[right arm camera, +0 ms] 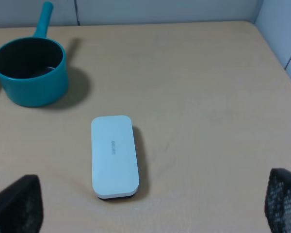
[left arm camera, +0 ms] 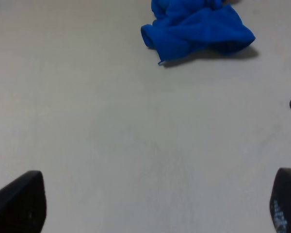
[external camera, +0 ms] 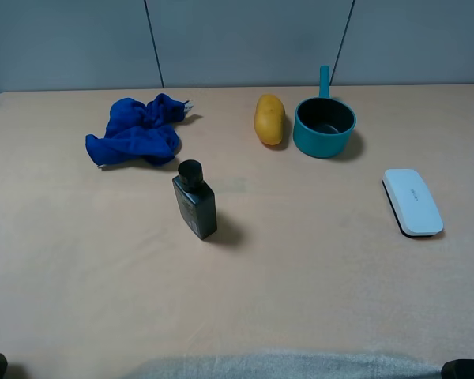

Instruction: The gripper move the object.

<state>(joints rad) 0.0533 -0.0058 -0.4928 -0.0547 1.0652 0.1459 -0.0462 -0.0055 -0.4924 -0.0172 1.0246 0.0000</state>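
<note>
The teal saucepan [external camera: 324, 126] stands upright at the back right of the table, its straight handle pointing toward the far edge. Its dark inside is empty. It also shows in the right wrist view [right arm camera: 31, 70], far ahead of the right gripper [right arm camera: 145, 204]. That gripper is open, with only its two dark fingertips [right arm camera: 17, 204] visible, well apart and holding nothing. The left gripper [left arm camera: 150, 204] is open too, its fingertips [left arm camera: 19, 201] wide apart over bare table. In the exterior high view only dark bits of the arms show at the bottom corners.
A yellow potato-shaped thing [external camera: 269, 119] lies just left of the saucepan. A black bottle [external camera: 194, 200] stands mid-table. A crumpled blue cloth [external camera: 136, 133] lies at the back left, also in the left wrist view [left arm camera: 196, 26]. A white flat case [external camera: 411, 201] lies on the right, also in the right wrist view [right arm camera: 113, 155].
</note>
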